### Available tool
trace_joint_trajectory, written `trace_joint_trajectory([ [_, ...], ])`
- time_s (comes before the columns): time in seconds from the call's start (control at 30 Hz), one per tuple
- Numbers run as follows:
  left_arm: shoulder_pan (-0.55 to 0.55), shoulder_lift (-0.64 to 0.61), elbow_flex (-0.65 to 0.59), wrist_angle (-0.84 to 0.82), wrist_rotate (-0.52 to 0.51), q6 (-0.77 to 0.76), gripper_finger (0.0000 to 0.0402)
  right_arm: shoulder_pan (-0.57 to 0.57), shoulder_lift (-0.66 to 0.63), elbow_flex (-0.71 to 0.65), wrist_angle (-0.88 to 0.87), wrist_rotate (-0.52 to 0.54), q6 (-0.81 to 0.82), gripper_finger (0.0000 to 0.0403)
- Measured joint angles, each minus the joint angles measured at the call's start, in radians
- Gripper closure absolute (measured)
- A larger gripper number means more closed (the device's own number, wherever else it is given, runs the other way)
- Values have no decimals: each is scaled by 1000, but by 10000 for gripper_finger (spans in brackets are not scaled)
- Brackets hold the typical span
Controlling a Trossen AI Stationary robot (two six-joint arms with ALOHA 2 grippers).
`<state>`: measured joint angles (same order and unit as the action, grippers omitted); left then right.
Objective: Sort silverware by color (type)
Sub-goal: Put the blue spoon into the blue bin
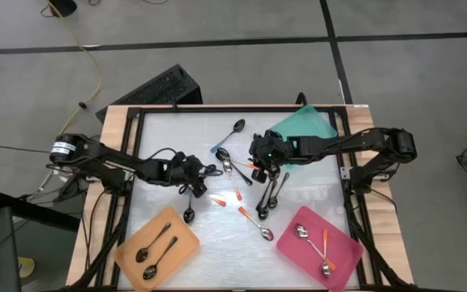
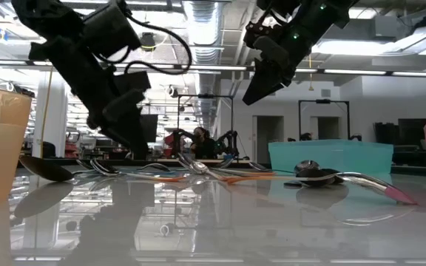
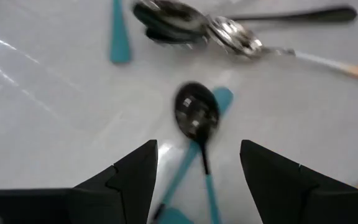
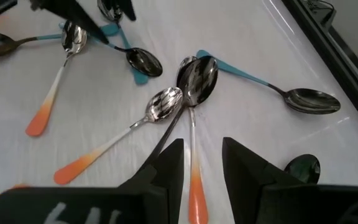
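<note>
The silverware lies scattered on the white table: a cluster of spoons in the middle, and orange-handled spoons nearer the front. My left gripper is open and low over a dark spoon with a teal handle, one finger on either side of its handle, apart from it. My right gripper hangs well above the table, slightly open and with nothing in it. Below it lie a silver spoon with an orange handle and more spoons.
An orange tray with two dark spoons lies front left. A pink tray with orange-handled spoons lies front right. A teal tray sits at the back. A dark spoon lies next to the orange tray.
</note>
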<state>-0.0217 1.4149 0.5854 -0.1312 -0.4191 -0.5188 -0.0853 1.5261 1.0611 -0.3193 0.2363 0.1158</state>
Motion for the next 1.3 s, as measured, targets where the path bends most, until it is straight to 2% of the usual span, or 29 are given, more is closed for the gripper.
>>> trace_joint_trajectory([
  [0.53,-27,200,5,87,1,-78,195,0,0,0,-6,0,-3,284],
  [0.67,-23,202,5,81,15,-93,242,0,0,0,-7,0,-3,284],
  [0.9,-23,200,3,78,3,-104,378,0,0,0,-7,0,0,284],
  [0.93,-23,200,3,81,3,-106,387,0,0,0,-7,0,1,284],
  [1.3,-21,130,62,92,22,-47,400,14,0,0,-1,0,9,284],
])
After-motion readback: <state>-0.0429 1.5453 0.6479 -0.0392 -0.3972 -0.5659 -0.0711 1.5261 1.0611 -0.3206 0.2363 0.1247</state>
